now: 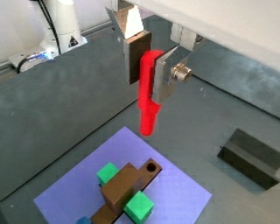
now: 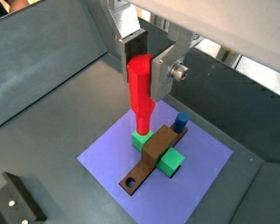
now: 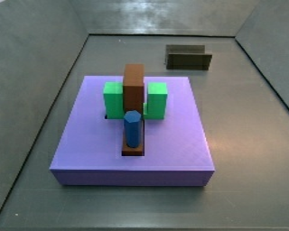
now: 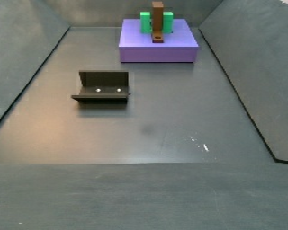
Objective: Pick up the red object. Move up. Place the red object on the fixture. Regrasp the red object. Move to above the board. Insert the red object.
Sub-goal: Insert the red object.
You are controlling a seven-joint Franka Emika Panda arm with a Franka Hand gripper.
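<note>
The gripper (image 2: pixel 146 66) pinches the red peg (image 2: pixel 142 92) and hangs high over the board (image 2: pixel 113 153). The fixture (image 1: pixel 252 157) sits empty at 1 o'clock from the board. Only pushing the peg into the bar (image 2: pixel 152 156) seems left.

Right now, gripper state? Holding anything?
Gripper: closed on the red object, held upright above the board in both wrist views; not seen in either side view.
</note>
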